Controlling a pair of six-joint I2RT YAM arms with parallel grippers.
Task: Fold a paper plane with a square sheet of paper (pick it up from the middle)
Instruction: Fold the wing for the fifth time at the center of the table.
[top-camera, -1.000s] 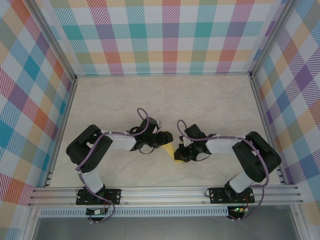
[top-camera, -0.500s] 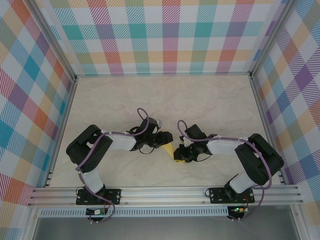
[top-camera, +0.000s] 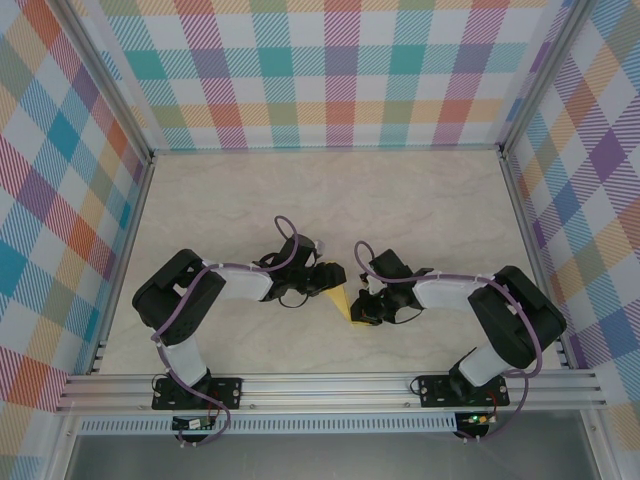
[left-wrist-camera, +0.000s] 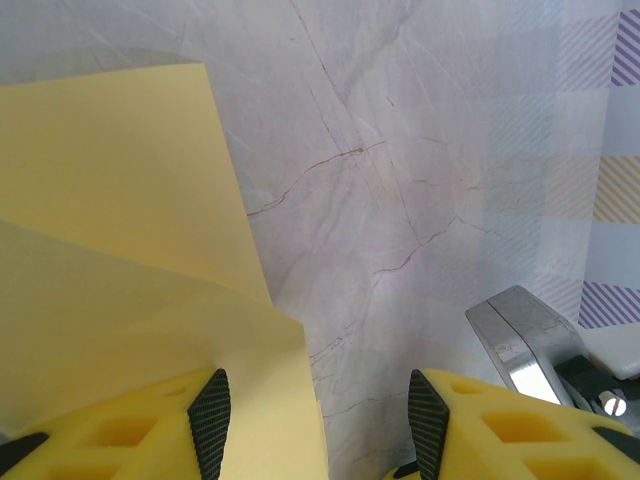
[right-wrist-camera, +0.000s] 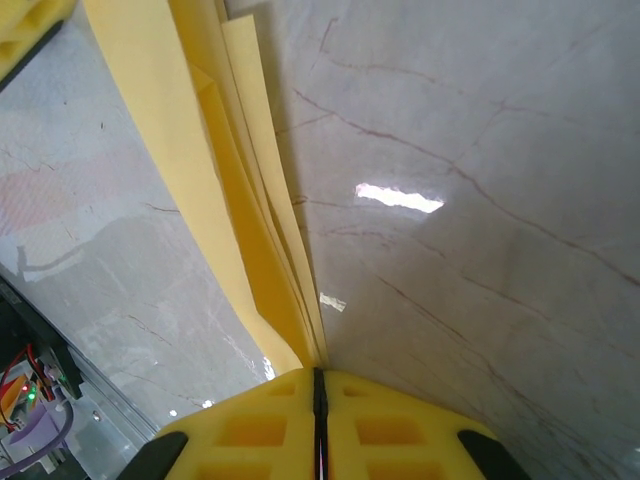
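The yellow sheet of paper (top-camera: 342, 302) is folded into a narrow, layered, pointed shape and sits between the two grippers near the table's front middle. My right gripper (top-camera: 361, 311) is shut on its near end. In the right wrist view the jaws (right-wrist-camera: 318, 378) are pressed together on the stacked layers of the paper (right-wrist-camera: 205, 150), which run up and to the left. My left gripper (top-camera: 334, 284) is open at the paper's other end. In the left wrist view the paper (left-wrist-camera: 120, 200) lies beside and under the left finger (left-wrist-camera: 209, 420), with its edge reaching in between the pads and bare table only in the right part of the gap.
Marble-patterned table top (top-camera: 330, 200) stretches behind the arms. Checked walls enclose it on three sides. An aluminium rail (top-camera: 330, 385) runs along the front edge. A metal frame piece (left-wrist-camera: 522, 340) shows at the right of the left wrist view.
The right gripper has shifted slightly on the paper's near end and is shut on it again. The left arm has not moved.
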